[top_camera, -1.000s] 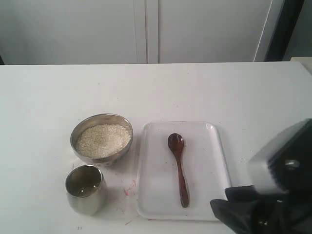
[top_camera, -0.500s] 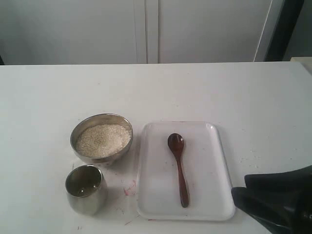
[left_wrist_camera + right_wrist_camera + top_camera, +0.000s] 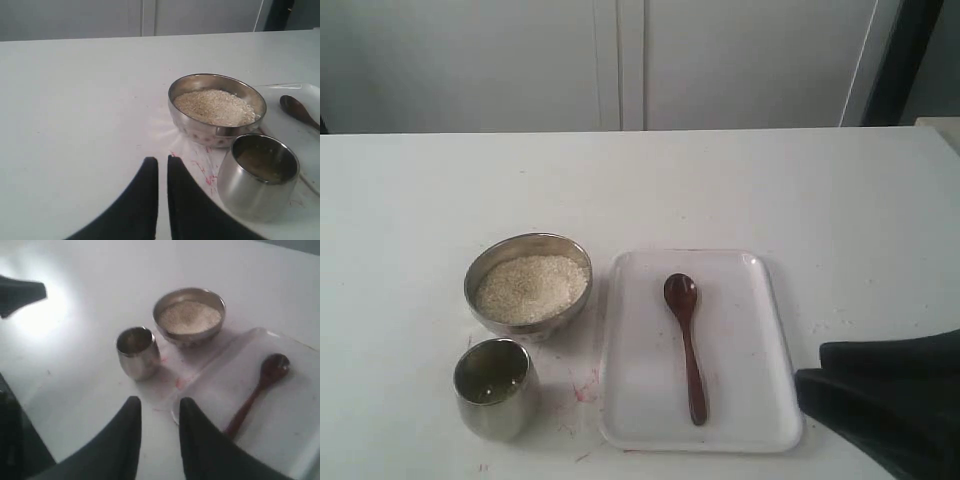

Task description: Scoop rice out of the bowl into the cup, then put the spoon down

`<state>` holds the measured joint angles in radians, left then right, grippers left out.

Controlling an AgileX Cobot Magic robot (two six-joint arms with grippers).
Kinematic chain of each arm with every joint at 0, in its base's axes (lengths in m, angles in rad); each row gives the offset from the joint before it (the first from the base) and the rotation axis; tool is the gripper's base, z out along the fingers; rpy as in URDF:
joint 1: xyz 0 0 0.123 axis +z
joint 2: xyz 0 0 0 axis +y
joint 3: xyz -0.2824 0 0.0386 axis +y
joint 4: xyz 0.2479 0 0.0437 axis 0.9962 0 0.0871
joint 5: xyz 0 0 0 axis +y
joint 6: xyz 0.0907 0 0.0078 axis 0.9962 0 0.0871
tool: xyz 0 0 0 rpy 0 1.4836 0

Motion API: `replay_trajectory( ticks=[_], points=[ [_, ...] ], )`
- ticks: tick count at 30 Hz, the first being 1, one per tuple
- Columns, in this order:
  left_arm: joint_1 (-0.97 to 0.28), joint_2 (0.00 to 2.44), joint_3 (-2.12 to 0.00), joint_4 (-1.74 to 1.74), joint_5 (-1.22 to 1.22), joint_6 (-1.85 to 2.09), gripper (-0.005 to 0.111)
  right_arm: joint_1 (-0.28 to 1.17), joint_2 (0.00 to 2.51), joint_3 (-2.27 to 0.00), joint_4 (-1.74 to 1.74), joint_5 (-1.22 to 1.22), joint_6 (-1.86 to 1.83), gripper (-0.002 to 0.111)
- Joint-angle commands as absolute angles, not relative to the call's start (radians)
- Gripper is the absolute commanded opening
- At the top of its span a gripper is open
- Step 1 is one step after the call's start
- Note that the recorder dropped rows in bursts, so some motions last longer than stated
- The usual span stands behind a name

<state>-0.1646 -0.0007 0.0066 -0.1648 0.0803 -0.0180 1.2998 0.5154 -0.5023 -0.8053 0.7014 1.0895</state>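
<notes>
The steel bowl (image 3: 528,238) holds a level mass of off-white rice (image 3: 531,287) left of centre on the table. Just in front of it stands the small steel cup (image 3: 498,400), upright. The dark wooden spoon (image 3: 688,345) lies on a white tray (image 3: 750,340), scoop away from the front edge. My right gripper (image 3: 160,401) hovers open and empty just right of the tray's near right corner, short of the spoon (image 3: 255,395). My left gripper (image 3: 161,160) is partly open and empty, low over bare table, to one side of the cup (image 3: 255,190) and bowl (image 3: 200,132).
The dark bulk of my right arm (image 3: 890,410) fills the front right corner beside the tray. Faint red marks (image 3: 585,388) stain the table between cup and tray. A white cabinet wall (image 3: 620,60) stands behind the table.
My right arm has risen and pulled back toward the front right corner; its grey housing has left the view. Bowl, cup, spoon and tray have not moved.
</notes>
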Motion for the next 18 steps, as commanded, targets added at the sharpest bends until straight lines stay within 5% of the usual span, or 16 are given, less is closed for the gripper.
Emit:
replay_trajectory(
  ticks=[1, 6, 18],
  points=[
    [-0.172, 0.000, 0.000, -0.171, 0.076, -0.019, 0.014, 1.160, 0.474, -0.499, -0.816, 0.478, 1.075, 0.027],
    [-0.172, 0.000, 0.000, -0.171, 0.076, -0.019, 0.014, 0.878, 0.455, -0.499, -0.780, 0.275, 1.075, 0.027],
    [-0.172, 0.000, 0.000, -0.171, 0.076, -0.019, 0.014, 0.385, 0.228, -0.377, -0.376, 0.292, 1.075, 0.027]
  ],
)
